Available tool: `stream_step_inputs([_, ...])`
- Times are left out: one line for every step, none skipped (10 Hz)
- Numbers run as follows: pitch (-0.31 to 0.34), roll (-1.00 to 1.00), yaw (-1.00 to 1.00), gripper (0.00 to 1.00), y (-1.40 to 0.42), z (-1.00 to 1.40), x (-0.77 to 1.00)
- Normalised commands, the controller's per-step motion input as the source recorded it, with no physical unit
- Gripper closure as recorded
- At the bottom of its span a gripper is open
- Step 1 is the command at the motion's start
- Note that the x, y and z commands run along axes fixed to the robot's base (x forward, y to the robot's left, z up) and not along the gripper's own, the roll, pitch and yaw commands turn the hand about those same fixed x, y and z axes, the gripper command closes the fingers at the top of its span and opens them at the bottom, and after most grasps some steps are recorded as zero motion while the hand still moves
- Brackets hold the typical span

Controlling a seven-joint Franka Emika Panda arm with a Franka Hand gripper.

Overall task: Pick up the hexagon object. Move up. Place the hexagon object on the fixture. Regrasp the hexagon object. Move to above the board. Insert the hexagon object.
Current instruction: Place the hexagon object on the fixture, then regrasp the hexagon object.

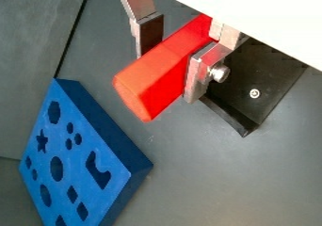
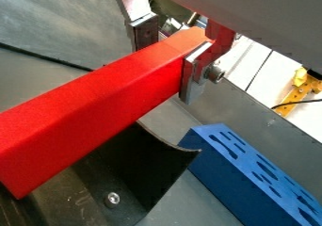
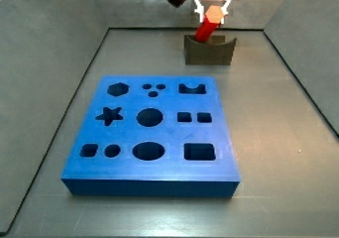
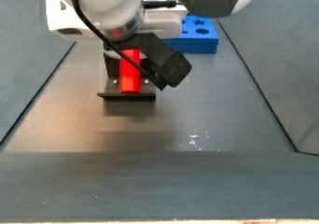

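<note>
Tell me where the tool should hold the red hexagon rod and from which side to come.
Grip the hexagon object near its upper end, across two opposite flat faces, coming from above. The tool is shut on it there now, rod tilted above the fixture, free lower end reaching past the notch.

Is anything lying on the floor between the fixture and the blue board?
No. In a side view, bare grey floor separates the fixture from the board. The pincer holds the hexagon object above the fixture.

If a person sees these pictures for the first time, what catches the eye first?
The bright red hexagon object, clamped between the silver fingers of the tool, hangs tilted just above the dark fixture at the far end. Next comes the big blue board with shaped holes, lying mid-floor.
</note>
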Motion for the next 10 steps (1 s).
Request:
stream_step_inputs([-0.005, -0.16, -0.22, 1.0, 0.24, -1.0, 0.19])
stream_step_inputs([-0.012, -0.17, -0.22, 1.0, 0.24, -1.0, 0.2])
stream_step_inputs([-0.012, -0.16, -0.19, 1.0, 0.25, -1.0, 0.18])
stream_step_inputs([-0.012, -0.15, -0.15, 1.0, 0.26, -1.0, 0.14])
stream_step_inputs([-0.014, -0.15, -0.14, 1.0, 0.27, -1.0, 0.12])
stream_step_inputs([-0.015, -0.14, -0.13, 1.0, 0.28, -0.99, 0.11])
stream_step_inputs([0.0, 0.0, 0.0, 0.0, 0.0, 0.0, 0.0])
stream_step_inputs([0.001, 0.01, 0.04, 0.0, 0.0, 1.0, 0.0])
stream_step_inputs([0.003, 0.01, 0.05, 0.0, 0.0, 1.0, 0.0])
stream_step_inputs([0.016, 0.01, 0.05, 0.0, 0.01, 1.0, -0.02])
